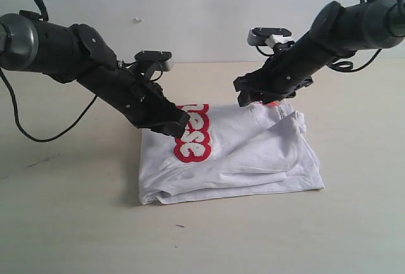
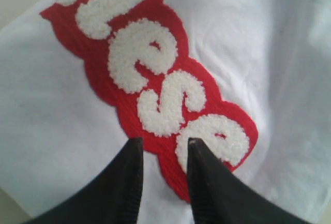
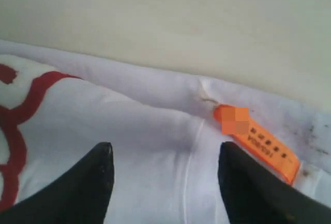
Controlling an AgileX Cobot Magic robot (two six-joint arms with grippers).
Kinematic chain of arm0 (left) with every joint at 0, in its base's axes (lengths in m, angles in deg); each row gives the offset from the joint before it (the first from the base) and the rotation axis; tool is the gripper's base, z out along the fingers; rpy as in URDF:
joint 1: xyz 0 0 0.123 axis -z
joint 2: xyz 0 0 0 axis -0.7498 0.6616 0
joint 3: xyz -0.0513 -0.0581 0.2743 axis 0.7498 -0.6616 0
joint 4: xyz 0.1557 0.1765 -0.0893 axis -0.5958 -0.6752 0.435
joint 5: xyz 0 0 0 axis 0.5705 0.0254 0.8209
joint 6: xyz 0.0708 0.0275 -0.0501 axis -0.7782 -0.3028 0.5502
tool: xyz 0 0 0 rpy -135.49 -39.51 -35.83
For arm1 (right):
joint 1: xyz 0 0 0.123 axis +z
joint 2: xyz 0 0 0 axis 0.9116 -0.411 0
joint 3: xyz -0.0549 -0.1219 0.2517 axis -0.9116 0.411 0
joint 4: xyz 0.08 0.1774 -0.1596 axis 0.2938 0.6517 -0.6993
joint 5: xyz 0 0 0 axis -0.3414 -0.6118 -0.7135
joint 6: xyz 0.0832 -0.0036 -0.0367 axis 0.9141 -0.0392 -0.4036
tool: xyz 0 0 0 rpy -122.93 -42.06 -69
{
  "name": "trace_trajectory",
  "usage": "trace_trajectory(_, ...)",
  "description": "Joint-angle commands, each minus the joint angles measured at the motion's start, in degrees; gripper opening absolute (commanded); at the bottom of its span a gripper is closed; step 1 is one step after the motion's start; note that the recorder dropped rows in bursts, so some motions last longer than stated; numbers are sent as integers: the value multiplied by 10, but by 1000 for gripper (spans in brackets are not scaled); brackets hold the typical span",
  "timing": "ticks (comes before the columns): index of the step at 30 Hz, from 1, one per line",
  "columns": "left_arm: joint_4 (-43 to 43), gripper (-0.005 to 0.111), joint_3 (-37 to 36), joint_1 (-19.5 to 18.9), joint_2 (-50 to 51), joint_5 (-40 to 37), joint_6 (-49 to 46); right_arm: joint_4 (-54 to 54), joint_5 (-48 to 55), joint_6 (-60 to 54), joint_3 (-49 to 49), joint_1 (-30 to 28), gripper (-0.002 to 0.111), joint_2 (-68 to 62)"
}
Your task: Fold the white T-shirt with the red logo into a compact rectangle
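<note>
On the middle of the table (image 1: 63, 223), the white T-shirt (image 1: 253, 154) lies folded in a thick packet, its long side running left to right, and the red logo (image 1: 193, 138) crosses it from far to near. The left gripper (image 2: 163, 146), jaws a little apart and empty, hovers at the logo's edge, probably ready to flatten the fold. The right gripper (image 3: 163, 154), jaws spread wide, hangs over the neck edge by the orange tag (image 3: 256, 141).

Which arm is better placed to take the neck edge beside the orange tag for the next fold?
Right, probably. The right gripper, open, hangs over the neck of the white T-shirt beside the orange tag; the left gripper is over the red logo, away from it.
</note>
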Motion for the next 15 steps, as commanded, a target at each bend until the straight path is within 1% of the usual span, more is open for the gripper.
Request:
trace_trajectory(1,4,31,-1,0,1,-6,-6,-62,-15,36,-24,15,56,-25)
trace_trajectory(6,4,31,-1,0,1,-6,-15,-100,-20,58,-25,21,55,-43)
trace_trajectory(9,4,31,-1,0,1,-9,-15,-113,-20,68,-25,22,47,-48)
trace_trajectory(10,4,31,-1,0,2,-10,-15,-113,-20,68,-25,22,42,-49)
trace_trajectory(12,4,31,-1,0,2,-11,-15,-101,-20,68,-25,22,26,-49)
trace_trajectory(14,4,31,-1,0,2,-11,-15,-71,-21,65,-25,22,8,-47)
trace_trajectory(15,4,31,-1,0,2,-11,-15,-57,-22,62,-25,22,0,-46)
